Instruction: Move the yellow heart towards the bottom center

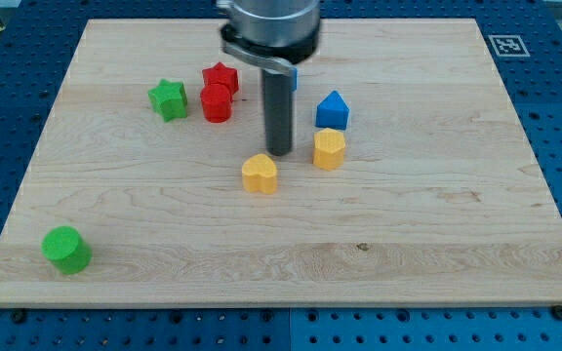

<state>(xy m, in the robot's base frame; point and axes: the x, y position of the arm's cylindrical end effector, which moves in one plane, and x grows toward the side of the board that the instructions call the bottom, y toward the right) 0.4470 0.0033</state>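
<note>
The yellow heart (260,174) lies on the wooden board near the middle, a little left of centre. My tip (279,153) stands just above and to the right of the heart, very close to its upper right edge; contact cannot be told. A yellow hexagonal block (329,149) sits to the right of the tip. A blue house-shaped block (332,109) is just above that yellow block.
A red star (220,77) and a red cylinder-like block (216,102) sit at upper left of the rod, with a green star (168,98) further left. A green cylinder (66,250) lies near the bottom left corner. A blue block (294,80) is mostly hidden behind the rod.
</note>
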